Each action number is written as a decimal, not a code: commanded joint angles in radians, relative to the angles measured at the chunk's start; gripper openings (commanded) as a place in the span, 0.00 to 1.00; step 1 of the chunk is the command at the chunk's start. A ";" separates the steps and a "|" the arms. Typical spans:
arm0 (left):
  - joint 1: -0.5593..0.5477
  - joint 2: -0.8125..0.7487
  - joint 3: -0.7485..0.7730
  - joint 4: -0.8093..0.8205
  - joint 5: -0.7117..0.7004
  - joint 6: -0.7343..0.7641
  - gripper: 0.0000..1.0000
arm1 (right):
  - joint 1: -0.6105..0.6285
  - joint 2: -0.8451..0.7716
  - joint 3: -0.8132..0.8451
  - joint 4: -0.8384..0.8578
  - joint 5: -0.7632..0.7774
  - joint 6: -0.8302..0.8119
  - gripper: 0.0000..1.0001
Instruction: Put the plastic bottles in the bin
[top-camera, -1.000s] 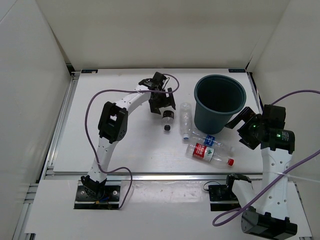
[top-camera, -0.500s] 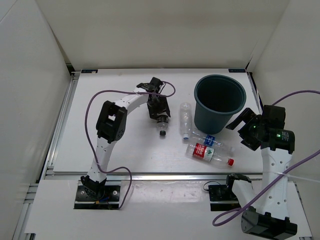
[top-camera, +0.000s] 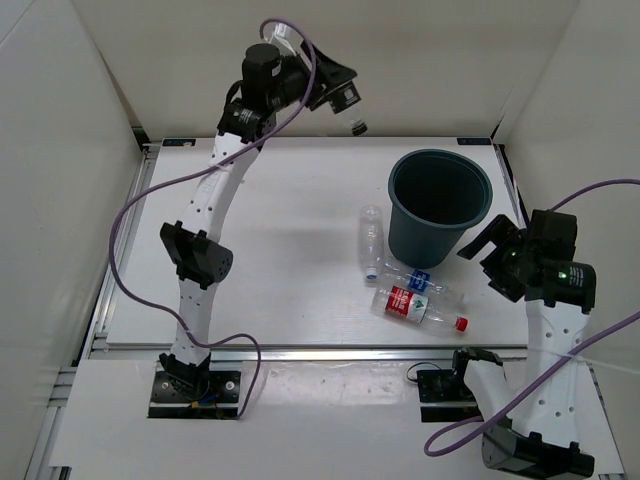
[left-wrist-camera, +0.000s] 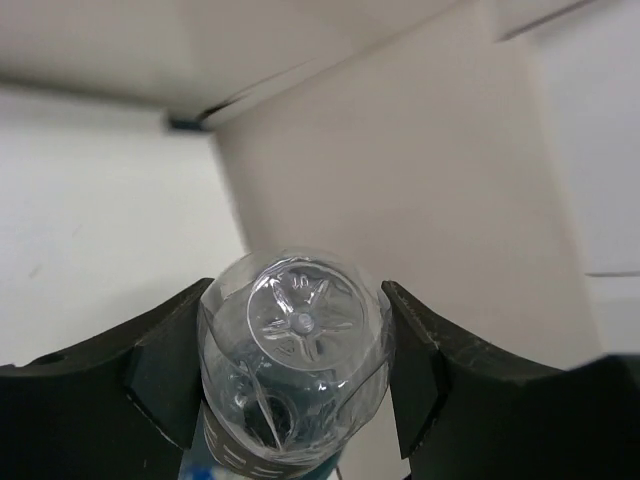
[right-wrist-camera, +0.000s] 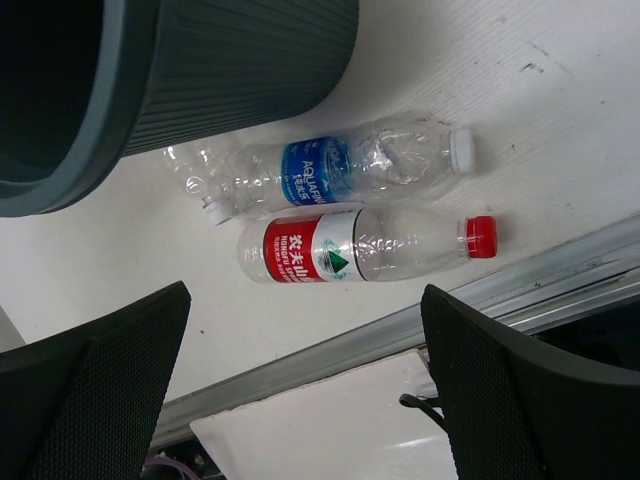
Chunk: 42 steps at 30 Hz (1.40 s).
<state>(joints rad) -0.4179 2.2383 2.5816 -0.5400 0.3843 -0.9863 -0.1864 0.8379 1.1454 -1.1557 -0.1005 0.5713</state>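
Bin (top-camera: 440, 232) upright on counter (top-camera: 260, 285); three bottles lie at its foot, a fourth is in the air.
Red bottle (right-wrist-camera: 350, 245), blue bottle (right-wrist-camera: 340, 170) and clear bottle (top-camera: 371, 235) lie on their sides just near-left of the bin. Left tool (top-camera: 345, 103), raised high and left of the bin mouth rather than over it, is clenched on the black-cap bottle (left-wrist-camera: 297, 325), cap down. Right tool (right-wrist-camera: 305, 300) hangs by the bin's right side, jaws spread wide, holding nothing. Judgement: the bottles are empty, light, thin-walled and slick, and the blue one looks dented, so grip mid-body across the width, gently, not at the cap. Top view gives the layout. Left wrist alone shows the jaws pressing both flanks near the starred base. Right wrist best shows the labels, red cap (right-wrist-camera: 481, 236) and white cap (right-wrist-camera: 460, 148).
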 joint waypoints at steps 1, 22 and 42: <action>-0.096 -0.063 0.005 0.199 -0.020 -0.007 0.13 | 0.005 -0.011 0.104 -0.025 0.054 -0.028 1.00; -0.367 -0.167 -0.220 0.287 -0.425 0.435 1.00 | 0.110 0.030 0.323 -0.035 -0.025 0.025 1.00; -0.004 -0.254 -1.063 0.255 0.203 0.367 1.00 | 0.110 -0.023 0.398 -0.139 0.048 0.042 1.00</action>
<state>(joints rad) -0.3866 1.9240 1.5005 -0.2352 0.3721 -0.5804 -0.0826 0.7944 1.5364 -1.2892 -0.0517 0.6079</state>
